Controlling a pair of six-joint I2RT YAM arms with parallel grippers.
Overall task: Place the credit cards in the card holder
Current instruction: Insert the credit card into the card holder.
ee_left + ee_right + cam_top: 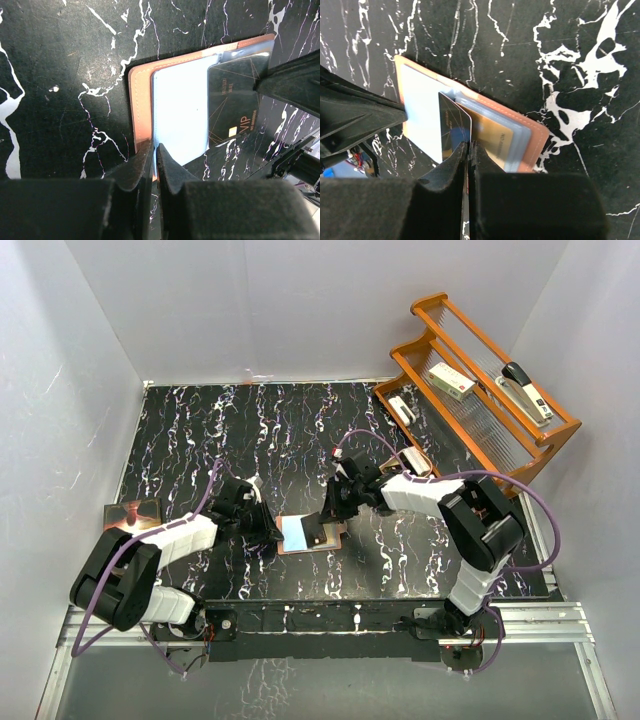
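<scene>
VIP credit card (pixel 454 125), judged thin, stiff and slippery, is pinched at its right edge by the right gripper (pixel 469 148) over the open card holder (pixel 141 100) at mid-frame. The holder's floppy edge is clamped by the left gripper (pixel 154 150).

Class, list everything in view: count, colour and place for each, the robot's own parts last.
table: one, black with white veins, under everything.
card holder: one, reddish-brown, open flat, near centre.
pale card: one, light blue-white, in a holder pocket.
gold card: one, orange-gold, in the other pocket.
dark card: one, black, over the holder.
booklet: one, dark with orange picture, left edge.
rack: one, orange-brown, far right corner.
stapler: one, black and silver, on the rack.
left tool: one, black, shut on the card holder's edge.
right tool: one, black, shut on the dark card.
</scene>
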